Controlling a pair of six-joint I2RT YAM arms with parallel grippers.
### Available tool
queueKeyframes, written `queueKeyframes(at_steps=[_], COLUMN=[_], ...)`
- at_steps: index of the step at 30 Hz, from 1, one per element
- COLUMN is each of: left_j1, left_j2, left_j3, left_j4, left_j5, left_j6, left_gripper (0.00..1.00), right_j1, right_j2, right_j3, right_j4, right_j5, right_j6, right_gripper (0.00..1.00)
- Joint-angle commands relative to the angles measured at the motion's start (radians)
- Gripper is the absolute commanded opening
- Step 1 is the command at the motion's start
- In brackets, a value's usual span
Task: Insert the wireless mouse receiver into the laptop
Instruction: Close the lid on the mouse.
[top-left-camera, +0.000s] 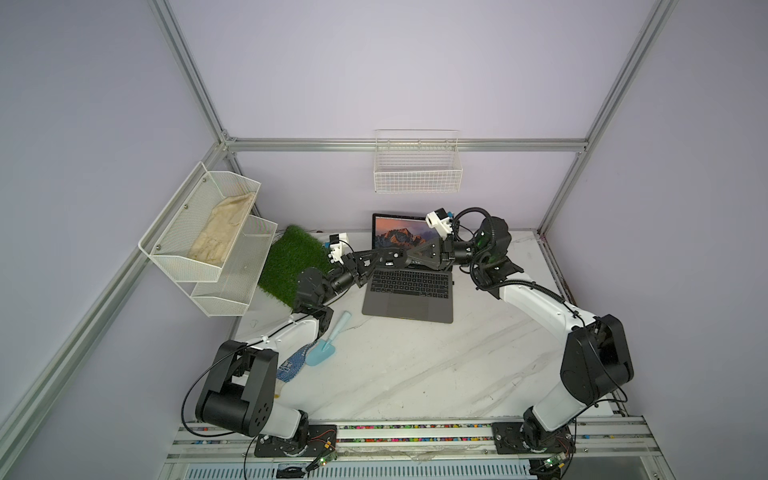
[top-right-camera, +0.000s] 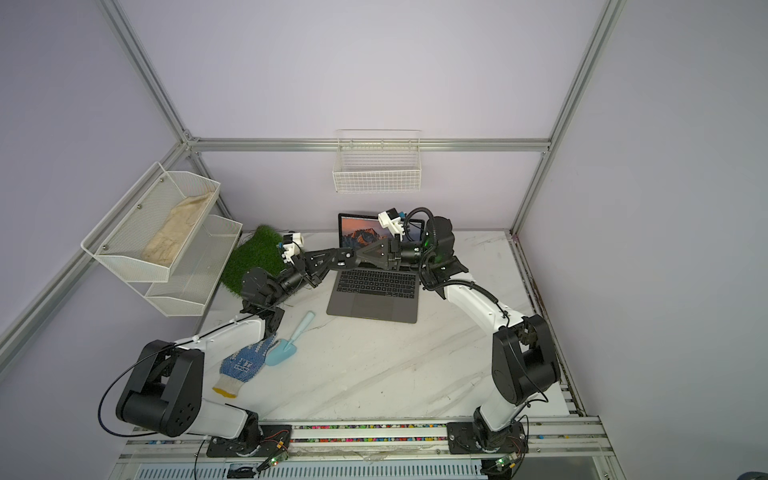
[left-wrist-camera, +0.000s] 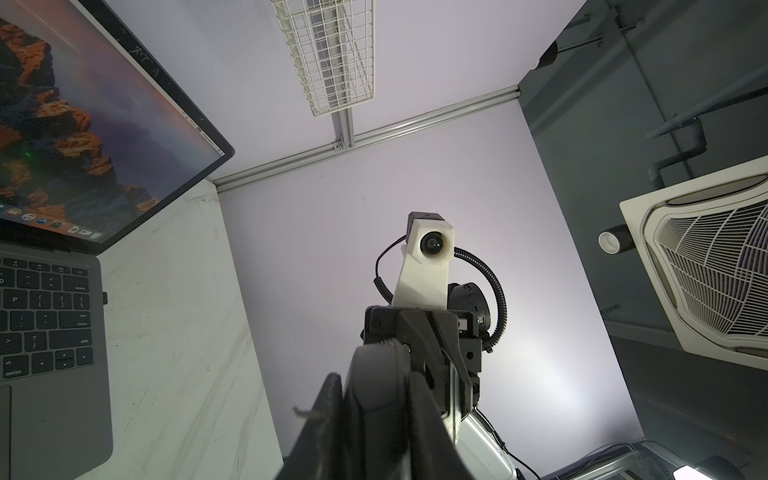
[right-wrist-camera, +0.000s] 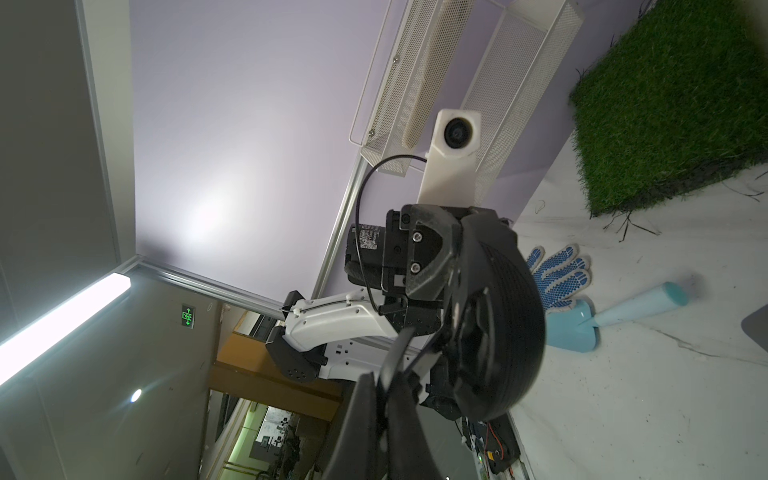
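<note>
The laptop (top-left-camera: 407, 305) (top-right-camera: 374, 309) stands open at the back of the table, its screen showing an orange mountain; its keys and palm rest (left-wrist-camera: 50, 395) also show in the left wrist view. Both grippers meet in the air above its hinge. My left gripper (top-left-camera: 390, 261) (top-right-camera: 341, 258) (left-wrist-camera: 376, 399) is shut on the black oval mouse (right-wrist-camera: 498, 316) (left-wrist-camera: 386, 374), whose open underside faces the right gripper. My right gripper (top-left-camera: 411, 257) (top-right-camera: 360, 257) (right-wrist-camera: 384, 399) is shut on a thin black cover piece (right-wrist-camera: 401, 353) just beside the mouse. The wireless mouse receiver is hidden. A small dark stub (left-wrist-camera: 104, 297) sits at the laptop's side edge.
A green turf mat (top-left-camera: 291, 262) lies left of the laptop. A light-blue trowel (top-left-camera: 328, 340) and a blue-dotted glove (top-right-camera: 245, 361) lie near the left arm. White mesh shelves (top-left-camera: 199, 232) hang on the left wall, and a wire basket (top-left-camera: 417, 166) hangs on the back wall.
</note>
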Motion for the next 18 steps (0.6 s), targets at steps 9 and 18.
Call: queueKeyframes(at_steps=[9,18], left_j1=[-0.002,-0.002], left_j2=[-0.005,0.002], left_j3=[0.041,0.04], left_j4=[0.086,0.1], left_j5=[0.017,0.018], left_j6=[-0.011,-0.016], left_gripper=[0.0,0.0], right_j1=[0.004,-0.036], right_j2=[0.059,0.015], right_j3=[0.002,-0.021], right_j4=[-0.033,-0.055], right_j5=[0.016,0.041], right_j6=[-0.048,-0.049], right_gripper=[0.0,0.0])
